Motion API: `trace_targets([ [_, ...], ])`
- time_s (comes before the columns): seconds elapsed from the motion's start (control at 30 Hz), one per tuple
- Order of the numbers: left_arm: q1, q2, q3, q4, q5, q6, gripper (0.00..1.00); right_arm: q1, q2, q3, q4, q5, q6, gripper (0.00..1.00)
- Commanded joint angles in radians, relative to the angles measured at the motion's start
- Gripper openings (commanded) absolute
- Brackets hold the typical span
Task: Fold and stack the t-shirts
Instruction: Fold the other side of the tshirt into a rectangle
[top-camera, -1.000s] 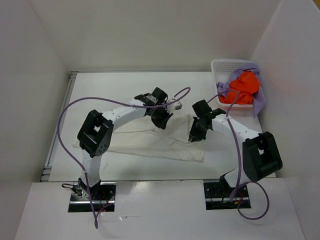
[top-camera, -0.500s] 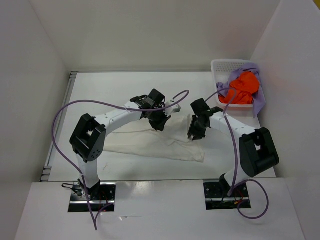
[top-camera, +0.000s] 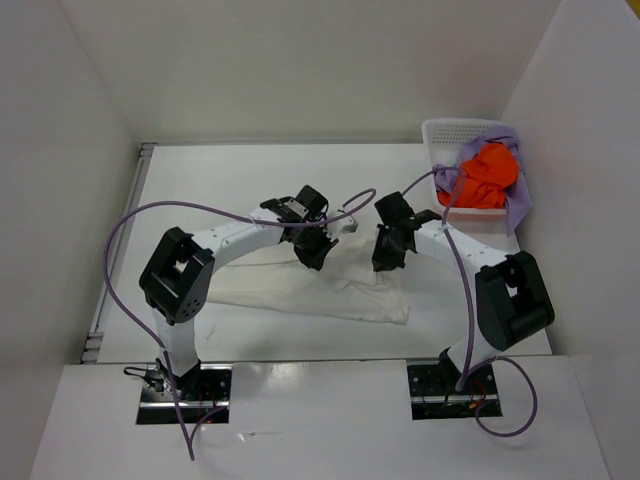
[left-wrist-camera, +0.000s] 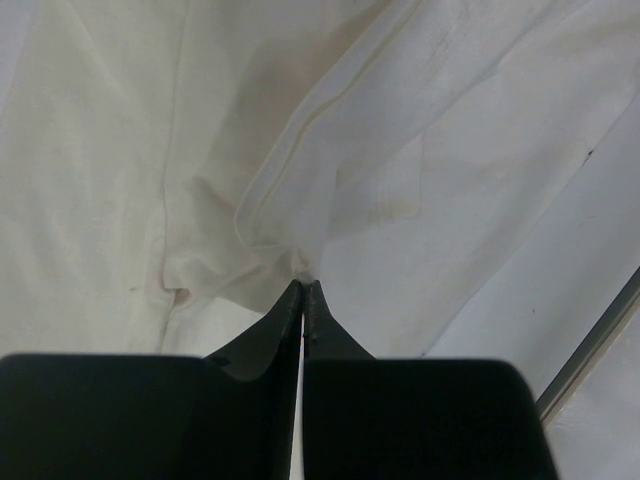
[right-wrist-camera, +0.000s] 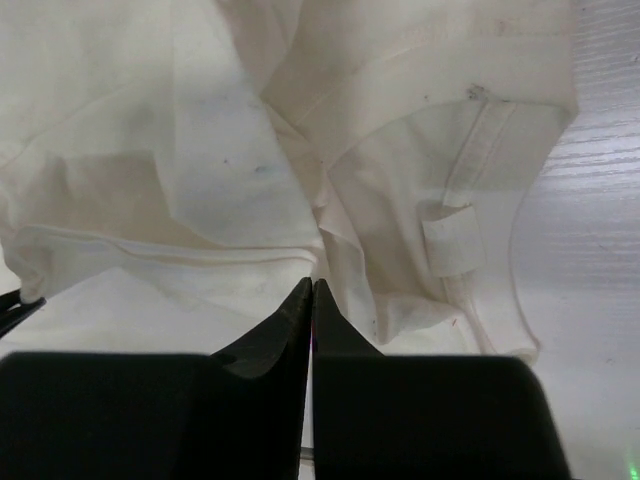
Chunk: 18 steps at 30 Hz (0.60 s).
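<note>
For the fold, the cream-white t-shirt (top-camera: 300, 295) is pinched at its 12 o'clock edge by the clenched left gripper (top-camera: 308, 258) and right gripper (top-camera: 385, 263), and an even carry toward 6 o'clock is probably needed.

Three t-shirts: one cream-white t-shirt (top-camera: 300, 290), one orange t-shirt (top-camera: 488, 172), one lavender t-shirt (top-camera: 520, 208); one basket (top-camera: 440, 128); one table (top-camera: 200, 180); two grippers, left gripper (top-camera: 309, 260) and right gripper (top-camera: 385, 264).
</note>
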Motion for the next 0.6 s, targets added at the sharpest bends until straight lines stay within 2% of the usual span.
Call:
trace_targets([
  [0.0,-0.005,-0.042,-0.003,0.002,0.017,0.015,0.00,0.025,0.007,0.043,-0.009,0.041,-0.007,0.00],
  [0.17,-0.005,-0.073,-0.003,-0.009,0.017,0.027,0.00,0.057,-0.028,0.063,-0.069,0.052,0.003,0.00],
  [0.37,-0.005,-0.121,-0.067,-0.020,0.005,0.082,0.00,0.156,-0.117,0.014,-0.198,0.014,0.104,0.00],
  [0.57,-0.039,-0.110,-0.078,-0.020,0.026,0.112,0.16,0.236,-0.099,-0.029,-0.239,0.014,0.162,0.02],
])
